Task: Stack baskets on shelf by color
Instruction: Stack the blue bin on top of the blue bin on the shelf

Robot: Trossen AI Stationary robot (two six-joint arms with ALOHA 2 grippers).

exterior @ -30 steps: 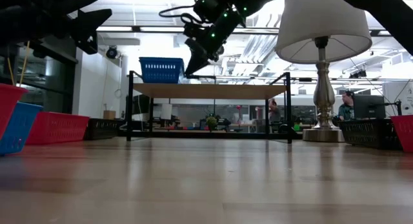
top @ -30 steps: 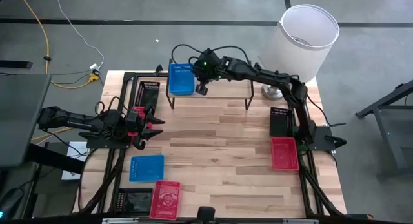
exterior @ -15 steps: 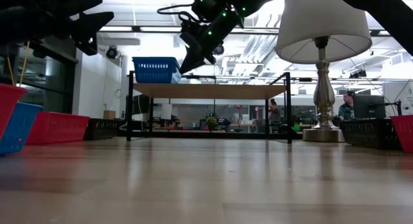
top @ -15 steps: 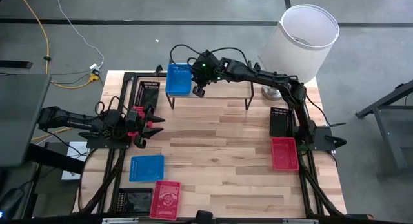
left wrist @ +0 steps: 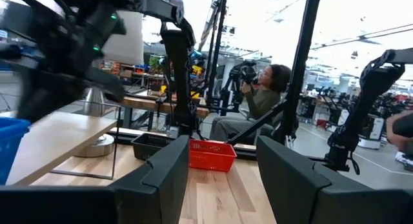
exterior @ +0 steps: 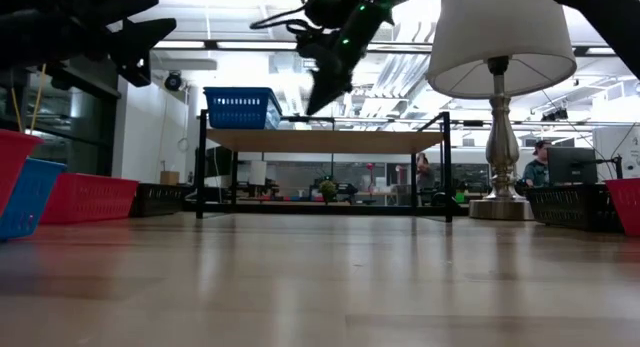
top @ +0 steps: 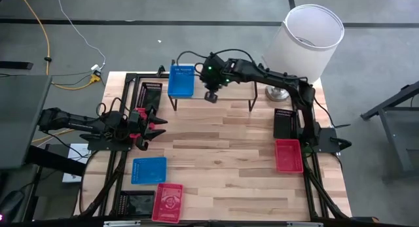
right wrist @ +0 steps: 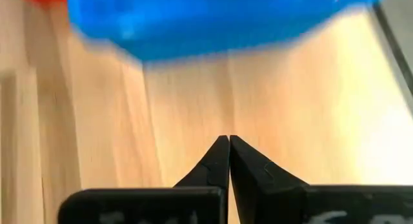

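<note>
Near edge of the table (top: pixel 222 155): a blue basket (top: pixel 149 169) and a red basket (top: pixel 167 202) await. Left gripper (top: pixel 152 127) waits at the left edge, fingers spread, empty. On the shelf (top: pixel 229 93), the placed blue basket (top: pixel 182 81) sits at its left end; the right gripper (top: pixel 211 96), pressed together, has backed clear. Placement complete.

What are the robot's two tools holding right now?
Nothing. The right tool is shut and empty above the shelf, beside the blue basket standing there. The left tool waits open and empty at the table's left side.
</note>
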